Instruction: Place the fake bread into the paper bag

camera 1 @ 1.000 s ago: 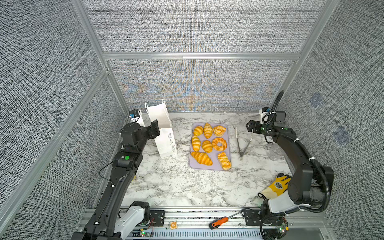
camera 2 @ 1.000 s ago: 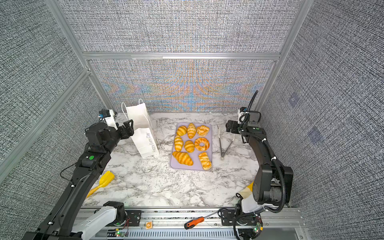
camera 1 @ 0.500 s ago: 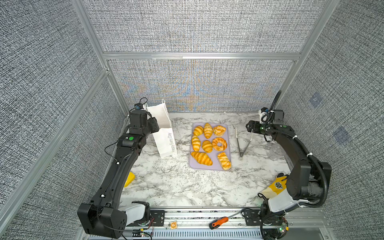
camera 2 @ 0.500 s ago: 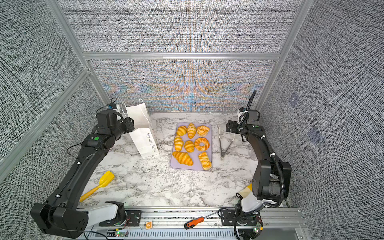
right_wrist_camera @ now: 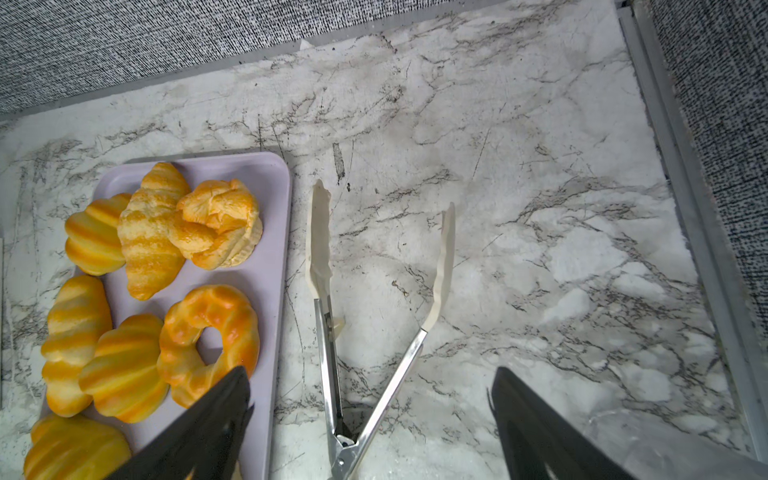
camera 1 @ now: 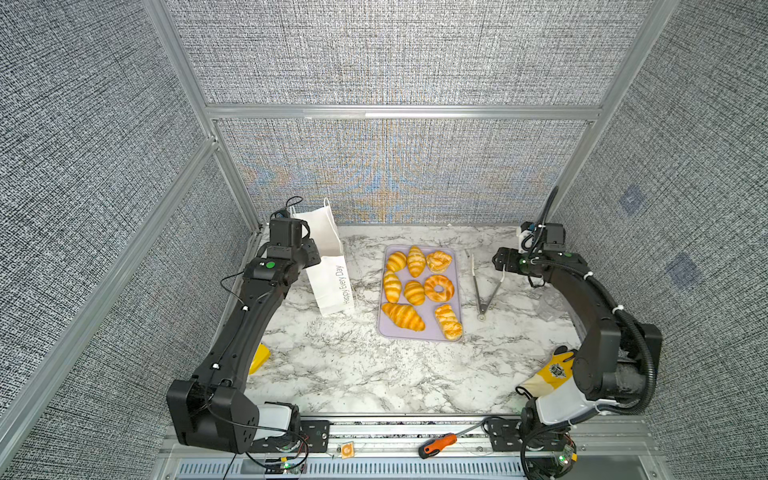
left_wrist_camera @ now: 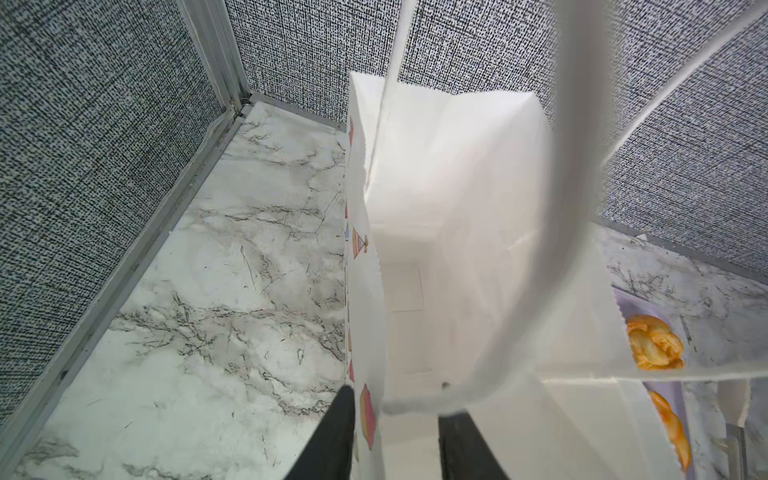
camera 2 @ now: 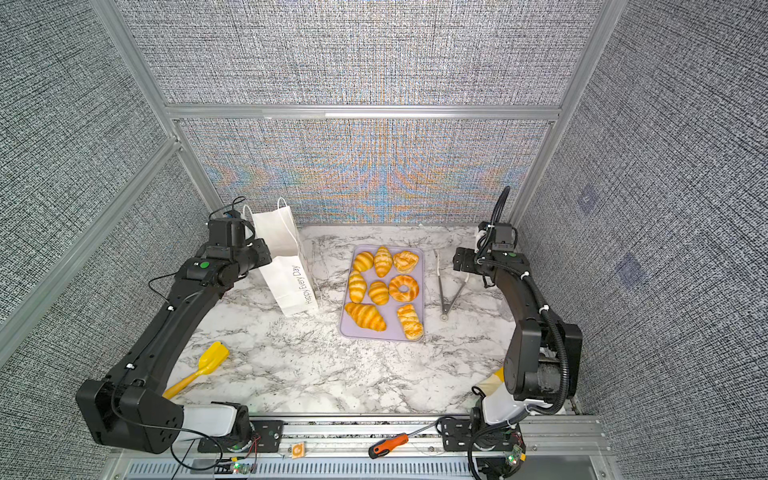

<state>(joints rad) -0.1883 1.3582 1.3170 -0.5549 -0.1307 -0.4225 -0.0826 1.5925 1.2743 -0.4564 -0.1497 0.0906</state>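
The white paper bag (camera 1: 332,274) (camera 2: 286,270) stands upright at the back left, mouth open. My left gripper (left_wrist_camera: 397,405) is at its rim. One finger (left_wrist_camera: 336,432) is against the outer wall and the other is inside, with a gap left between them; a cord handle hangs across the view. The bag's inside (left_wrist_camera: 457,187) shows no bread. Several pieces of fake bread (camera 1: 419,286) (camera 2: 384,286) lie on the lilac tray (camera 1: 430,328), among them a ring (right_wrist_camera: 208,332). My right gripper (right_wrist_camera: 371,374) (camera 1: 500,259) hovers open over the tongs (right_wrist_camera: 332,374), holding nothing.
Metal tongs (camera 1: 482,291) lie right of the tray. A yellow spatula (camera 2: 208,365) lies front left under my left arm, a yellow-and-black glove (camera 1: 548,372) front right, and a screwdriver (camera 1: 440,444) on the front rail. Fabric walls stand close behind the bag.
My left arm has moved down at the bag's rim, and its fingers have narrowed round the bag's wall. The right arm has barely moved.
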